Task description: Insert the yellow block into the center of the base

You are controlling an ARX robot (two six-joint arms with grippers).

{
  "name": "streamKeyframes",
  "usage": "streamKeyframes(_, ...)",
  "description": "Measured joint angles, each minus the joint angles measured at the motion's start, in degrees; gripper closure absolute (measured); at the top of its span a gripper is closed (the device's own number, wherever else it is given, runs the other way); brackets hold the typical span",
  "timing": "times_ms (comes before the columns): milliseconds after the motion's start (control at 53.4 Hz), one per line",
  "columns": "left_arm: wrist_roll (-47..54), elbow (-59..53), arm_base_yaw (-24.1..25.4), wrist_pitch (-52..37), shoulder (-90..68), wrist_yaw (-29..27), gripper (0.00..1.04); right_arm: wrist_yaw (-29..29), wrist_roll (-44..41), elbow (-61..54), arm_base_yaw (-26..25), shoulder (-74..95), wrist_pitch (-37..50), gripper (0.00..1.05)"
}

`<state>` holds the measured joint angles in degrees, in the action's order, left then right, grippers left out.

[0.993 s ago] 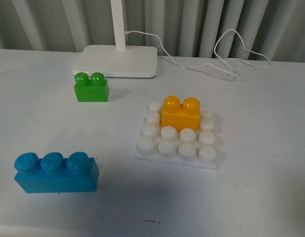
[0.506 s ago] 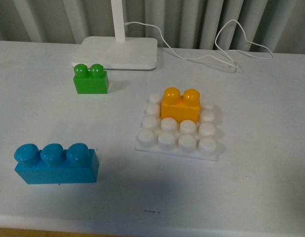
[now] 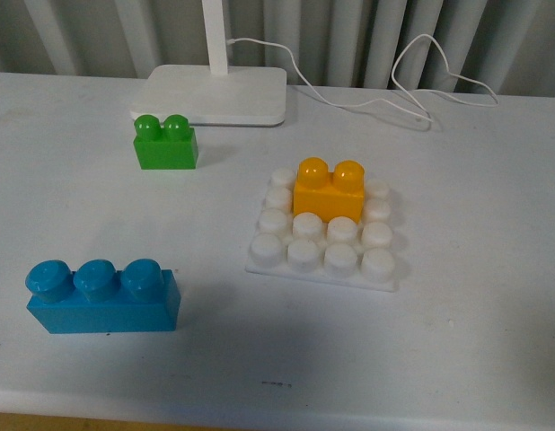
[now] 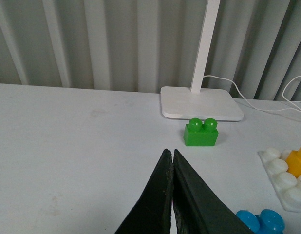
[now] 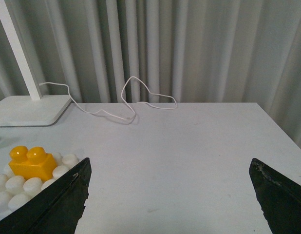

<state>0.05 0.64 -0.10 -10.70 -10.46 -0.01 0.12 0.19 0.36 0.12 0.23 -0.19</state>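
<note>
The yellow block (image 3: 329, 189) sits upright on the white studded base (image 3: 324, 239), on the middle studs of its second row from the back. It also shows in the right wrist view (image 5: 31, 163) on the base (image 5: 14, 187), and partly in the left wrist view (image 4: 299, 161). Neither arm shows in the front view. My left gripper (image 4: 171, 153) is shut and empty above bare table, short of the green brick (image 4: 201, 132). My right gripper (image 5: 170, 168) is open wide and empty over bare table, beside the base.
A green two-stud brick (image 3: 165, 144) stands in front of the white lamp base (image 3: 213, 94) with its pole and a white cable (image 3: 412, 85). A blue three-stud brick (image 3: 102, 296) lies front left. The table's front edge (image 3: 277, 406) is near. Grey curtains hang behind.
The front view's framing shifted slightly between the earliest frame and now. The blocks and base keep their places relative to each other.
</note>
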Motion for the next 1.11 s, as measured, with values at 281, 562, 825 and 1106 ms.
streamKeyframes(281,-0.02,0.02,0.00,10.58,10.12,0.00,1.01,0.00,0.00,0.00,0.02,0.00,0.00,0.09)
streamKeyframes(562,-0.13,0.02,0.00,10.58,10.19,0.02,0.51,0.00,0.00,0.00,0.00,0.00,0.00,0.09)
streamKeyframes(825,-0.11,0.02,0.00,10.58,10.19,0.02,0.05,0.00,-0.02,0.00,0.00,0.00,0.00,0.09)
streamKeyframes(1106,-0.13,0.02,0.00,10.58,10.19,0.02,0.06,0.00,0.00,0.00,0.02,0.00,0.02,0.09)
